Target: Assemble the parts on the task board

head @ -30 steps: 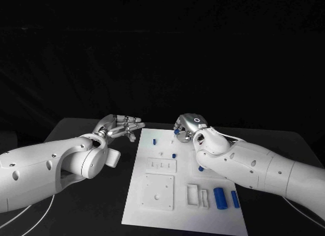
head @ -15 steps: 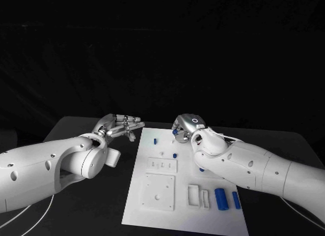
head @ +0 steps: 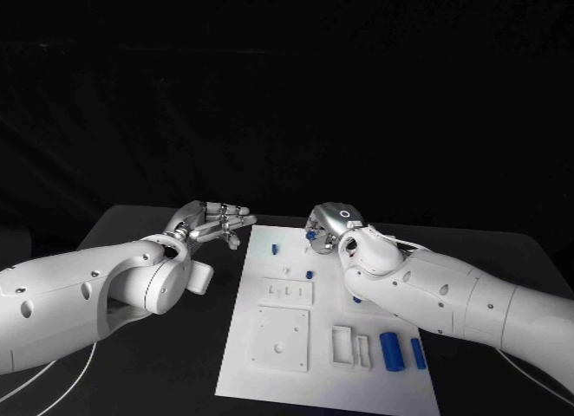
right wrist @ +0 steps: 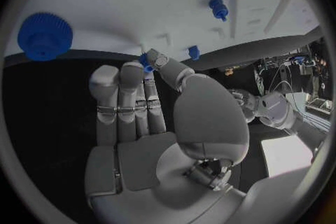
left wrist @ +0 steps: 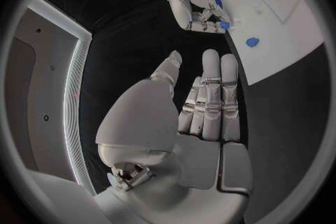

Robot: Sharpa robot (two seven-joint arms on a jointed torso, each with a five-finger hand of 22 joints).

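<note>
The white task board (head: 269, 381) lies in the middle of the table. My right hand (head: 329, 227) hovers over the board's far edge and pinches a small blue part (right wrist: 145, 62) between thumb and fingertip. The same part (left wrist: 223, 25) also sits at that hand's fingertips in the left wrist view. My left hand (head: 213, 220) hangs over the black table just left of the board's far corner, its fingers (left wrist: 210, 95) stretched out and holding nothing. Two blue cylinders (head: 388, 349) lie side by side at the board's near right. A small blue peg (head: 275, 250) stands near the far left.
A blue knurled knob (right wrist: 45, 36) and a blue peg (right wrist: 218, 7) stand on the board nearer to me than my right hand. White raised blocks (head: 281, 338) and a slotted holder (head: 349, 344) sit on the near half. Black table (head: 150, 364) lies on both sides.
My right hand has edged slightly to the left along the board's far edge, still pinching the blue part. The left hand has stayed where it was.
</note>
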